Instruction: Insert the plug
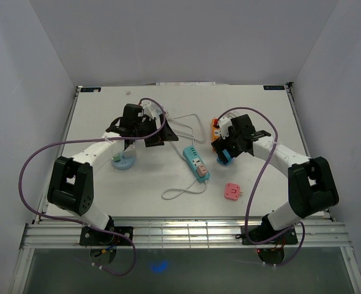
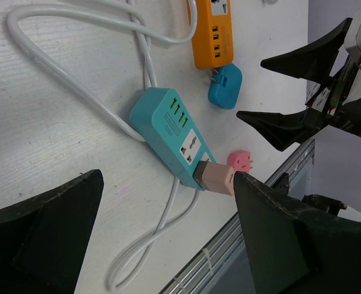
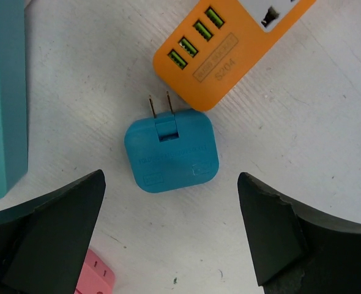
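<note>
The left arm (image 1: 89, 154) and right arm (image 1: 281, 158) have white links, black joints, purple cables (image 1: 21, 177), black wedge-shaped claw fingers (image 2: 278, 233).

White table (image 1: 137, 196); on it teal strip (image 1: 196, 162), orange strip (image 3: 229, 43), blue plug (image 3: 171, 153), pink plug (image 1: 232, 192)

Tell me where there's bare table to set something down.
Bare table runs along the far edge, behind both arms. Another clear patch lies near the front, between the left arm and the white cable loop. The middle is crowded: teal power strip, orange power strip, blue plug and pink plug sit close together.
</note>
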Motion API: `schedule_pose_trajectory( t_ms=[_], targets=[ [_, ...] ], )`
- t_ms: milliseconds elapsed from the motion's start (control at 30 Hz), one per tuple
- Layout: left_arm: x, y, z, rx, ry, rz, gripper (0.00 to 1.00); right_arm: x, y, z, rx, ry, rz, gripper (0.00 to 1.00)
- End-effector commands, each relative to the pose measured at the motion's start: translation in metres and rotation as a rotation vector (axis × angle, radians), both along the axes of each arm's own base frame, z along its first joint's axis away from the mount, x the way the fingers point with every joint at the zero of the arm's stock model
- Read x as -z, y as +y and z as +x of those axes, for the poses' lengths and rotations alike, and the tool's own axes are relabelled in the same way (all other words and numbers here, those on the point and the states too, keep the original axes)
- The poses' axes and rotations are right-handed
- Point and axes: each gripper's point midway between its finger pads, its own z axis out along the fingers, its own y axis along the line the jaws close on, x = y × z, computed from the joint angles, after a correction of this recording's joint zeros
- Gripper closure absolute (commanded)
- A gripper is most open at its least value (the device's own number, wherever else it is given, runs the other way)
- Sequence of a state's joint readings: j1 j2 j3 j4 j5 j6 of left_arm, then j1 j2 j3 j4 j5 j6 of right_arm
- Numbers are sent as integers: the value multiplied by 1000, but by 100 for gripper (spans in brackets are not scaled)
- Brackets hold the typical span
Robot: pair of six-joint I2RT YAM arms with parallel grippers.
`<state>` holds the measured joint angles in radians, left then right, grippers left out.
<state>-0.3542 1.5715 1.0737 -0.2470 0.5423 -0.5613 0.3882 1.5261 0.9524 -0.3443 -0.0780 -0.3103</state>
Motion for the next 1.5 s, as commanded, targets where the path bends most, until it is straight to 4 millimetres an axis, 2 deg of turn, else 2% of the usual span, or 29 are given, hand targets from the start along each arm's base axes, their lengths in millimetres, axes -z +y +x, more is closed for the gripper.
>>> schedule_pose_trajectory(
  t_ms=[0,300,467,567,867,967,1067,1100,1133,1233,1400,1467],
  targets=[
    [-19,-7,-6,60,-41,-58,2,-6,10,4,-145,-48,-2,6],
    [-26,-6,-4,68,-67,-52,2,16,11,7,-191,13,-14,6],
    [-26,-5,-5,67,-71,-51,2,19,12,10,-203,39,29,7],
    [-26,-4,-4,64,-74,-42,2,29,6,10,-186,63,-3,8],
    [-27,-4,-4,64,-74,-44,2,39,4,10,-171,91,-13,17],
    [-29,-5,-5,68,-76,-48,2,37,5,13,-165,78,-11,24],
    [-32,-5,-3,68,-81,-52,2,22,8,18,-156,31,12,30],
    [-34,-6,-4,72,-83,-54,2,9,9,20,-149,-3,29,33],
    [-36,-8,-4,82,-88,-61,2,1,11,24,-144,-30,42,41],
    [-38,-14,-3,105,-84,-63,2,-32,23,26,-157,-110,119,49],
    [-56,-33,-3,130,-115,-81,2,-81,39,21,-199,-234,197,52],
    [-62,-40,-1,131,-113,-98,2,-94,46,19,-217,-279,217,52]
  ],
)
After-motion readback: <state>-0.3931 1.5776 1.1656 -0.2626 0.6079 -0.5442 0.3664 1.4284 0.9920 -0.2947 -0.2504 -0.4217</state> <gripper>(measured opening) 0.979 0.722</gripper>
